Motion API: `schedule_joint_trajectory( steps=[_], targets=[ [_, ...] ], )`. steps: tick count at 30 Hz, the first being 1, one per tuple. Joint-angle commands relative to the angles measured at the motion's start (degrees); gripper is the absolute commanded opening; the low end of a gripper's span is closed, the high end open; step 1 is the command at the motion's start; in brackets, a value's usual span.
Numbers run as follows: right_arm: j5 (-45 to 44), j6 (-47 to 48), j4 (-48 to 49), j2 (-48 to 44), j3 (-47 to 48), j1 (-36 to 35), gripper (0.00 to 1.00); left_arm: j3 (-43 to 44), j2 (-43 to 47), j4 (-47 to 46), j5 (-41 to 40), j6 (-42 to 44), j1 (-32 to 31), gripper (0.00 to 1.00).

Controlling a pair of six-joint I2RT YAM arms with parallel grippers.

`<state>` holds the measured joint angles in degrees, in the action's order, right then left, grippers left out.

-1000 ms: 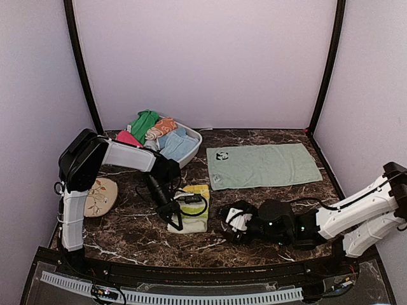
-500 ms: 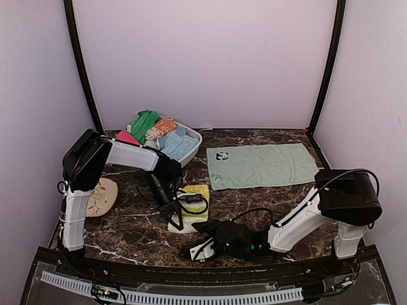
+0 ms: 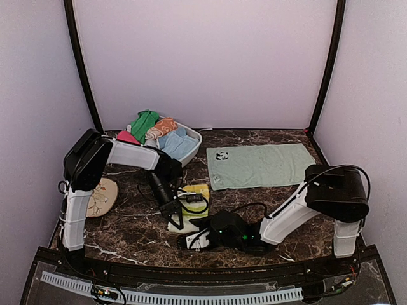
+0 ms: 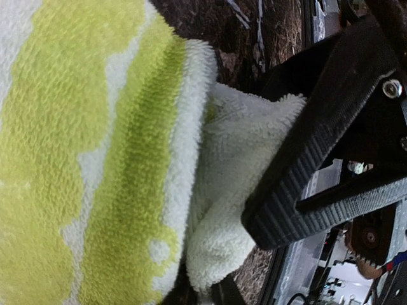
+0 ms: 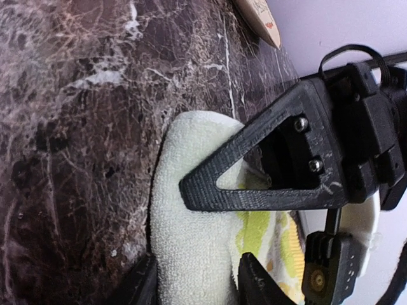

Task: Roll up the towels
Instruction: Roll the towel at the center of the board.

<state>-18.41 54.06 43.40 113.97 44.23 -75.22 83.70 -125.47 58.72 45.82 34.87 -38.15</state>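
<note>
Left hand (image 3: 173, 221) pinches the near folded edge of the yellow towel (image 3: 200, 190). In its wrist view one finger presses into the white terry of the fold. It sits where it did a second ago. The towel lies on the worktop (image 3: 127, 236), centre-left, with its near edge doubled over but no roll formed.

Change: your right arm has swung across from the right side. Right hand (image 3: 189, 241) is now low at that same near edge, just beside the left hand. Its fingers have narrowed and straddle the fold, close against the cloth on both sides. Whether they bite yet, you cannot tell.

Reading: two hands on one edge looks like setup for the first turn, which is not yet made. The hands are crowded, so they could foul each other.

Mint towel (image 3: 264, 165) lies spread flat, back right, apart from both hands.
</note>
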Motion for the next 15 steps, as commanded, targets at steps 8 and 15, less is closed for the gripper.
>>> schedule_joint_trajectory(
  steps=[8, 15],
  targets=[
    [13.46, -26.08, -21.30, -0.43, 3.36, 5.68, 0.19, -3.60, 10.27, -6.62, -3.81, 0.60, 4.28, 0.49],
    [26.79, -39.77, -28.18, -3.18, 6.51, 11.68, 0.09, -11.77, 23.72, -11.44, -2.44, 0.57, 11.10, 0.50]
  ],
)
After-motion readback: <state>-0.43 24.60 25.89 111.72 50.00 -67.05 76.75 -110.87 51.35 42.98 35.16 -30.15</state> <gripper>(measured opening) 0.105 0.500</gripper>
